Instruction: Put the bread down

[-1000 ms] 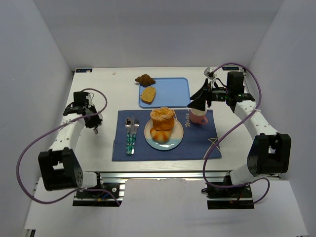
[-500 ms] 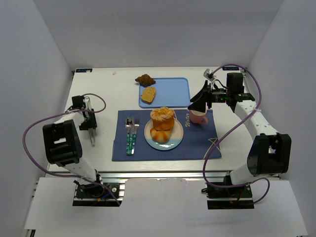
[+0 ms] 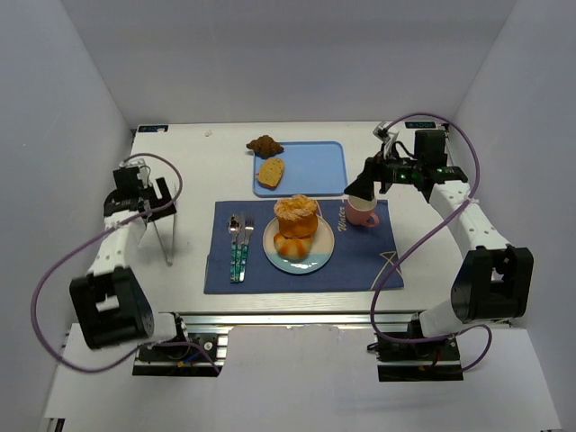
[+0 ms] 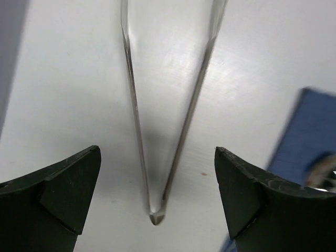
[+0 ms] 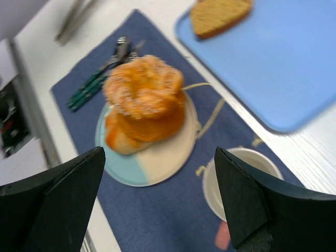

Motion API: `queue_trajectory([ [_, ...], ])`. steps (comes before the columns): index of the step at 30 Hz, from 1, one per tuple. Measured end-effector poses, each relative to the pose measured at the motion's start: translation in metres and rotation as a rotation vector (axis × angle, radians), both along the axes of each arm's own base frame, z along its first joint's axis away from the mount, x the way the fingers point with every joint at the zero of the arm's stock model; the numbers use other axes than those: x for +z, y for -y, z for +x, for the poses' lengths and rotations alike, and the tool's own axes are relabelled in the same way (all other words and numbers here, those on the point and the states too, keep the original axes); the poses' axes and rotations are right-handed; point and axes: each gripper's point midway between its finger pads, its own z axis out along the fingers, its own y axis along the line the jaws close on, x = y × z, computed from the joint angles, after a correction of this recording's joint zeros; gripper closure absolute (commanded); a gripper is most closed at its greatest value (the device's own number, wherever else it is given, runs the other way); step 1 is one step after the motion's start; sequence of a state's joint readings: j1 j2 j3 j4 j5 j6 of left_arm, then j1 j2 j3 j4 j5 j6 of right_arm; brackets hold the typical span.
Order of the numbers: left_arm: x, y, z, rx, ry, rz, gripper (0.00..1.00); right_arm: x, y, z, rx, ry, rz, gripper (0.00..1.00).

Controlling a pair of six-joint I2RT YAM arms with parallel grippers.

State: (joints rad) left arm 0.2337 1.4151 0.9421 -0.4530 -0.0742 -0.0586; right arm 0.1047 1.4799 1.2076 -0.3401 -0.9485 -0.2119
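The bread (image 3: 295, 216) lies stacked on the plate (image 3: 317, 259) on the blue mat (image 3: 364, 265). The right end effector (image 5: 158, 152) hovers near the cup (image 3: 362, 214), fingers apart. The left end effector (image 4: 157, 152), also apart, is over the tongs (image 4: 156, 215) on the surface (image 3: 198, 171).

The left arm (image 3: 112, 247) rises from its base at the near left edge and bends at the elbow, carrying the left gripper (image 3: 137, 193) out to the far left, pointed downward — in its wrist view the two dark fingers (image 4: 58, 191) stand wide apart at the lower corners. The right arm (image 3: 468, 220) reaches from its base toward the far right, the forearm turning inward, and the right gripper (image 3: 360, 189) tilts down and leftward — its fingers (image 5: 58, 199) likewise spread wide.
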Motion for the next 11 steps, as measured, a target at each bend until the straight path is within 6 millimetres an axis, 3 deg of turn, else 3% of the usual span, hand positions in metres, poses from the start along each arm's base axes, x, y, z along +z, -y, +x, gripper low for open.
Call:
queue_trajectory([
  [4, 0.075, 0.018, -0.001, 0.011, 0.248, -0.066, 0.02, -0.004, 0.015, 0.021, -0.140, -0.005, -0.080, 0.11],
  [7, 0.126, 0.046, -0.004, -0.039, 0.440, -0.187, 0.02, -0.004, 0.020, 0.033, -0.192, -0.009, -0.096, 0.10],
  [11, 0.169, 0.086, -0.019, -0.149, 0.626, -0.351, 0.08, -0.007, 0.019, 0.047, -0.214, -0.035, -0.081, 0.11],
])
